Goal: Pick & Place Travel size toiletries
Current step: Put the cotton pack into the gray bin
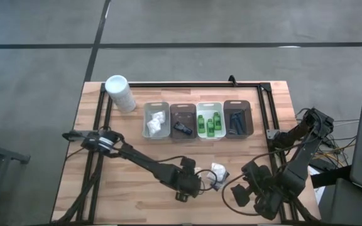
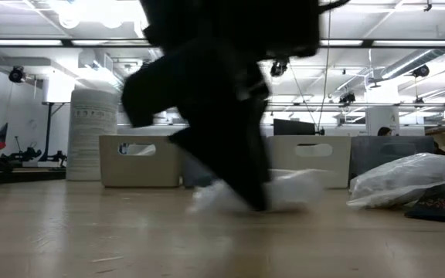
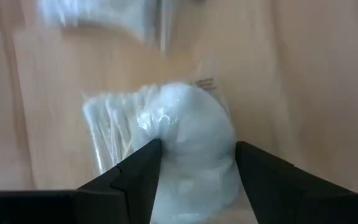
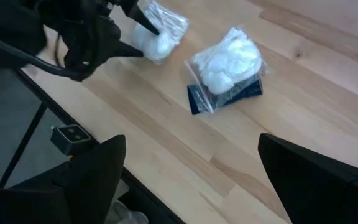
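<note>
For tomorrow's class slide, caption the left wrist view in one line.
Left gripper, fingers either side of a clear packet of white puffs on the wooden table.

In the low view the left arm's dark bulk blocks the middle of the row of trays (image 2: 139, 161) behind it, and the packet of puffs (image 2: 288, 189) at its pincer (image 2: 246, 197) shows only as a white smear on either side. From the left wrist, that packet (image 3: 185, 149) sits between the two fingers (image 3: 138, 177) and runs off the picture's edge, and a second clear packet (image 3: 95, 15) farther out is too blurred to read (its contents cannot be told). From above, the left pincer (image 1: 203, 184) hides most of the packet it is on, and the pieces in the brown trays (image 1: 183, 120) are too small to identify.
</note>
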`<action>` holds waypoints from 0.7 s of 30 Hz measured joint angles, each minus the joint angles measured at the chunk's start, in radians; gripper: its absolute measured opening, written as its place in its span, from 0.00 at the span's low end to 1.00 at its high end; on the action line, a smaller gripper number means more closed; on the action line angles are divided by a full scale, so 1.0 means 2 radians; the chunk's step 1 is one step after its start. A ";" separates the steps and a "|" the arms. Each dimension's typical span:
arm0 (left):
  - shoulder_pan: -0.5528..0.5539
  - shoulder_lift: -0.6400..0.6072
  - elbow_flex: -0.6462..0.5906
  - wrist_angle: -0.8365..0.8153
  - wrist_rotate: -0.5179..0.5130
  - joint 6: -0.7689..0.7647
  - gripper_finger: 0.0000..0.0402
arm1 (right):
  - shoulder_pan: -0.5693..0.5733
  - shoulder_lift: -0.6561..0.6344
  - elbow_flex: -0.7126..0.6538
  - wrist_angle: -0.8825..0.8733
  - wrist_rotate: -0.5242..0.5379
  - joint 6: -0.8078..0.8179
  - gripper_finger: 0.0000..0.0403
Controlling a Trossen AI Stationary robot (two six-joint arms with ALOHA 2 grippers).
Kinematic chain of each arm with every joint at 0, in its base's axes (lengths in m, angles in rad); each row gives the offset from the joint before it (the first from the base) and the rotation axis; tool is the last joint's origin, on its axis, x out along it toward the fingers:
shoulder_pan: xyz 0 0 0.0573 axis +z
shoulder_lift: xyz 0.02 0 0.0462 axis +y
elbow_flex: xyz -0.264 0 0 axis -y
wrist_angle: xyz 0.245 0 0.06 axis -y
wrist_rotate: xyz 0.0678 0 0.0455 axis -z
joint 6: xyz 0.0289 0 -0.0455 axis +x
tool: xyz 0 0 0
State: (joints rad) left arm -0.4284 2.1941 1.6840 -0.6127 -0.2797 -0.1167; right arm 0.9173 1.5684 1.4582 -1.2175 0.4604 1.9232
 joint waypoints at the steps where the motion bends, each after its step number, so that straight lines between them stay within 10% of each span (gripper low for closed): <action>1: -0.001 -0.003 0.000 -0.025 0.001 -0.004 0.54 | 0.000 0.000 0.000 0.000 0.004 -0.001 0.90; 10: -0.016 -0.061 -0.002 -0.123 0.007 -0.012 0.54 | 0.000 0.000 0.000 -0.001 0.007 -0.009 0.90; 21: -0.004 -0.092 -0.002 -0.094 -0.104 -0.033 0.54 | -0.003 0.000 0.000 0.021 0.007 0.019 0.90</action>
State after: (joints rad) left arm -0.4363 2.0094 1.6807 -0.8006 -0.4867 -0.1827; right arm 0.9115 1.5684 1.4582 -1.1750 0.4743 1.9602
